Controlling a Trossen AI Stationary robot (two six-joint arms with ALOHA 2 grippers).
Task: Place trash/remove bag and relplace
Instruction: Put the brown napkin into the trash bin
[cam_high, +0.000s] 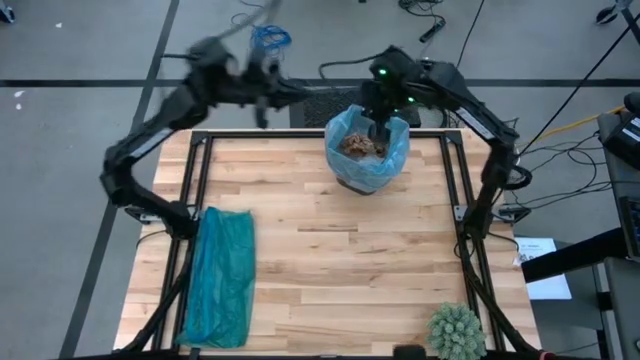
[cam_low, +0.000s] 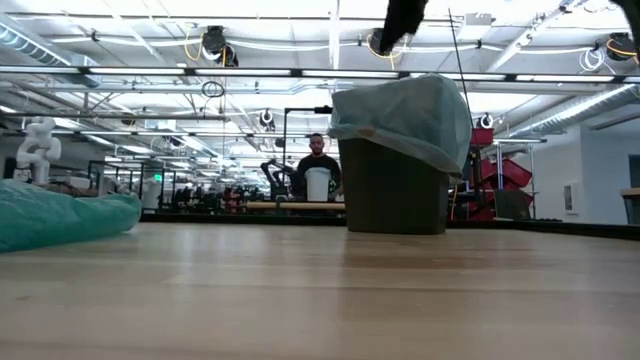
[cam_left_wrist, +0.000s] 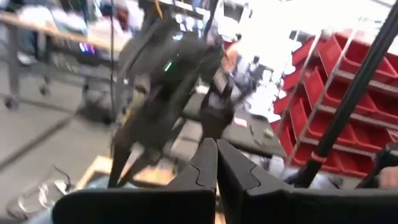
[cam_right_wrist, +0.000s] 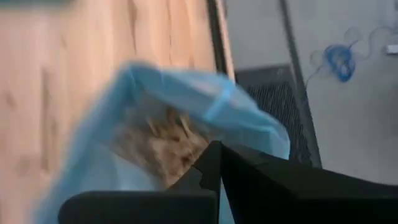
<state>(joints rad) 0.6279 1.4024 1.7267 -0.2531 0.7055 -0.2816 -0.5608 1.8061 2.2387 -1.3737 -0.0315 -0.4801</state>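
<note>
A small dark bin (cam_low: 392, 190) stands on the table near its far edge. The pale blue bag (cam_high: 392, 158) lines it, with the bag's top folded over the rim (cam_low: 405, 115). Brown crumpled trash (cam_high: 360, 146) lies inside the bag (cam_right_wrist: 205, 93), and it also shows in the right wrist view (cam_right_wrist: 163, 142). My right gripper (cam_high: 381, 128) hangs shut above the bin's far side, tilted downward and clear of the bag (cam_low: 400, 20) (cam_right_wrist: 217, 158). My left gripper (cam_high: 275, 90) is shut and raised beyond the table's far edge, left of the bin, holding nothing (cam_left_wrist: 216, 165).
A darker teal plastic bag (cam_high: 222, 275) lies flat along the table's left side (cam_low: 55, 215). A spiky green ball (cam_high: 457, 330) sits at the near right corner. Bare wood lies between them and the bin. A person (cam_low: 317, 165) stands far behind the table.
</note>
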